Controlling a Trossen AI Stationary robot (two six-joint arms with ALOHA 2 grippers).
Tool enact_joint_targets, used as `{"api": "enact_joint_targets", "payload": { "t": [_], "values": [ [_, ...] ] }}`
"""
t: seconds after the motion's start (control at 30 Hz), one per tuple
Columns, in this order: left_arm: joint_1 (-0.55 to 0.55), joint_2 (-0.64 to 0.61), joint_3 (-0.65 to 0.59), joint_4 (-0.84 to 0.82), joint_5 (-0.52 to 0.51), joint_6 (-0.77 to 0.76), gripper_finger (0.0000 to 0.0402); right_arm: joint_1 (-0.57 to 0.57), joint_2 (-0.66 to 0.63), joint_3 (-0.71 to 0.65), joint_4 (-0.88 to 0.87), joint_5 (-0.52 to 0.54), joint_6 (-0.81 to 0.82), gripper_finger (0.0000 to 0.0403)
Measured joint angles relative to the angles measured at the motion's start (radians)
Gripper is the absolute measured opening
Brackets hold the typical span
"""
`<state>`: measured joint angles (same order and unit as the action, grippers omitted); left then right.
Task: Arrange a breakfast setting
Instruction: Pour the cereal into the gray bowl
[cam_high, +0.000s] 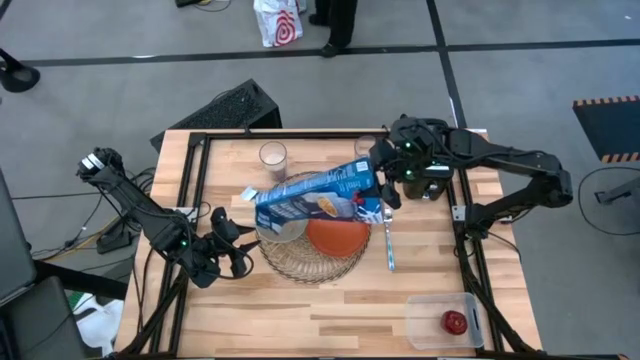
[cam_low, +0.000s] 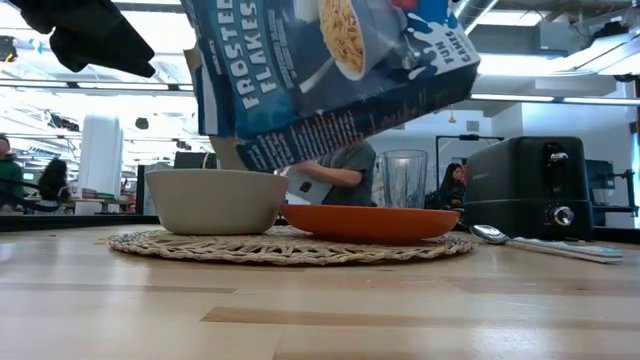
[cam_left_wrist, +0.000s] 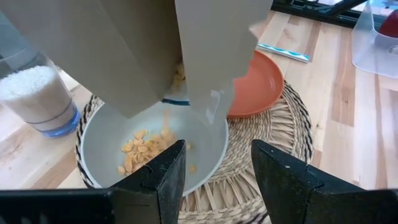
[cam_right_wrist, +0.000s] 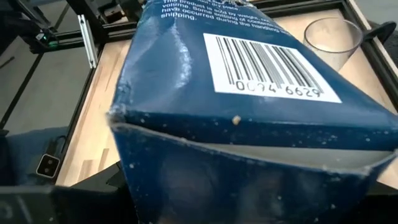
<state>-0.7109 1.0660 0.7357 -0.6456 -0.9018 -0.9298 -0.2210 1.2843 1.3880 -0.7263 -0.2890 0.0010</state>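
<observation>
My right gripper (cam_high: 383, 183) is shut on the blue-white cereal box (cam_high: 315, 196). The box is tipped with its open top flaps (cam_left_wrist: 155, 56) down over the grey bowl (cam_left_wrist: 149, 146), which has cereal flakes in it. The bowl and the orange plate (cam_high: 338, 236) sit on the round woven mat (cam_high: 315, 258). My left gripper (cam_left_wrist: 217, 168) is open and empty, just off the mat's left side, facing the bowl. The metal spoon (cam_high: 388, 246) lies right of the plate. A glass with white contents (cam_high: 272, 155) and an empty glass (cam_high: 365, 147) stand farther back. The red apple (cam_high: 456, 321) is in a tub. No bread shows. My right gripper holds the cereal box by its bottom end (cam_high: 370, 180), coming from the table's right side. The box fills the right wrist view (cam_right_wrist: 249, 124) and hides the fingers. The box is lifted clear and slants down to the left, its open end over the bowl.
The black toaster (cam_high: 430, 186) stands under my right arm at the back right and shows in the low view (cam_low: 540, 185). The clear plastic tub (cam_high: 445, 320) sits at the near right corner. A black frame runs along the table's left, right and far sides.
</observation>
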Motion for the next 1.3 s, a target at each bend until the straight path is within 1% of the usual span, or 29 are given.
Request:
{"api": "enact_joint_targets", "payload": {
  "t": [0.2,0.4,0.53,0.77,0.87,1.2,1.3],
  "values": [
    [0.000,0.000,0.000,0.000,0.004,-0.007,0.0169,-0.004,-0.001,0.000,-0.006,0.000,-0.002,0.0307],
    [0.000,0.000,0.000,0.000,0.004,-0.010,0.0169,0.005,0.029,0.000,-0.020,0.004,-0.032,0.0307],
    [0.000,0.000,0.000,0.003,0.003,-0.010,0.0169,0.021,0.059,-0.003,0.021,0.004,-0.042,0.0307],
    [0.000,-0.001,0.000,0.008,0.005,-0.010,0.0169,0.023,0.101,0.074,-0.047,-0.001,-0.054,0.0307],
    [0.000,-0.001,0.000,0.006,0.005,-0.010,0.0169,0.022,0.101,0.081,-0.057,0.010,-0.059,0.0307],
    [0.000,0.000,0.000,0.003,-0.001,-0.010,0.0169,0.017,0.093,0.079,-0.054,0.000,-0.051,0.0307],
    [0.000,0.000,0.000,0.003,-0.002,-0.010,0.0169,0.017,0.069,0.032,-0.014,0.003,-0.051,0.0307]
  ]
}}
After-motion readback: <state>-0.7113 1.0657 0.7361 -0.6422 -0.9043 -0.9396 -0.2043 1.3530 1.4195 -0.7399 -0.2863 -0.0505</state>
